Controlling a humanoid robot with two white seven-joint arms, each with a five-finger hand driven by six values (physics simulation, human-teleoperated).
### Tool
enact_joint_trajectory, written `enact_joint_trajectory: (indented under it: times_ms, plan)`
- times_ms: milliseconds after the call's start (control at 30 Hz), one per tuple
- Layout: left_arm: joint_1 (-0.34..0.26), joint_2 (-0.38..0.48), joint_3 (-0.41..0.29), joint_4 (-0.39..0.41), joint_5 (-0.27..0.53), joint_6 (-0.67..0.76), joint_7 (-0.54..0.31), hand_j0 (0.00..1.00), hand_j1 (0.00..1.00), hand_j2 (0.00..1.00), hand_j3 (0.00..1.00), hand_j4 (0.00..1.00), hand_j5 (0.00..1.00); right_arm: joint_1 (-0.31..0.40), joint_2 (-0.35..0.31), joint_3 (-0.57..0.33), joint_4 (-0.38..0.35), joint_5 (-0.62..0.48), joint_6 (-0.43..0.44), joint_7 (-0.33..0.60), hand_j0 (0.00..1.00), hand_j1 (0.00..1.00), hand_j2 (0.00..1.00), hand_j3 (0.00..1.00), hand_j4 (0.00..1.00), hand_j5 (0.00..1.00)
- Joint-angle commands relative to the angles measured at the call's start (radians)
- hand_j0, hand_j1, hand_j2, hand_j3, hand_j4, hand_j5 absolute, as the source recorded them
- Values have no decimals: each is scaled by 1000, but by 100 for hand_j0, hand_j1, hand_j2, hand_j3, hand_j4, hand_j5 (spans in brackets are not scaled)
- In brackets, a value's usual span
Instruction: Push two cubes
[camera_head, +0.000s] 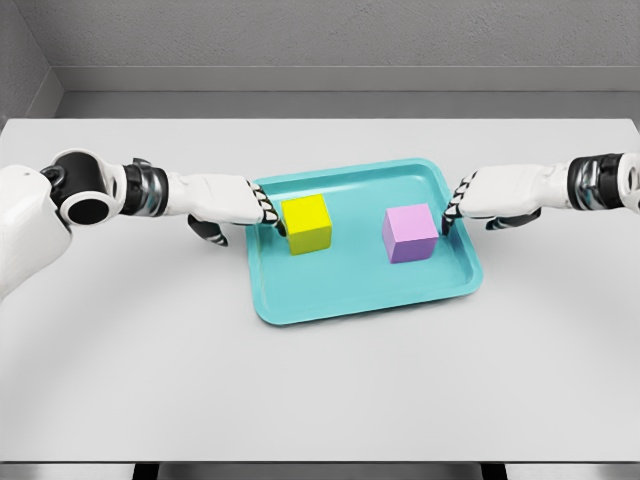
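Note:
A yellow cube (307, 223) and a lilac cube (410, 233) stand apart inside a teal tray (350, 295) at the table's middle. My left hand (268, 211) reaches in from the left, its bent fingertips touching the yellow cube's left face. From the right comes my right hand (452, 208), fingertips against the lilac cube's right side over the tray's rim. Both hands have their fingers bent down, holding nothing.
The tray lies slightly rotated on a white table (320, 400). A grey wall runs behind the table's far edge.

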Motion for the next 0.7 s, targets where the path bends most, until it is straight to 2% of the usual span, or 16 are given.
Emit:
enact_joint_trajectory:
  times_ms: [0,367,667]
  plan:
    - [0,-1,1,10,4,2,0,84,84,84,84,84,84,0,0,8,0,-4,2,0,67,67,67,67,67,67]
    - [-11,-22,12,58,-2,2,0,84,84,84,84,84,84,0,11,17,2,10,2,-2,67,67,67,67,67,67]
    - [-14,-39,13,58,-4,2,0,84,84,84,84,84,84,0,14,17,-7,10,2,-2,67,67,67,67,67,67]
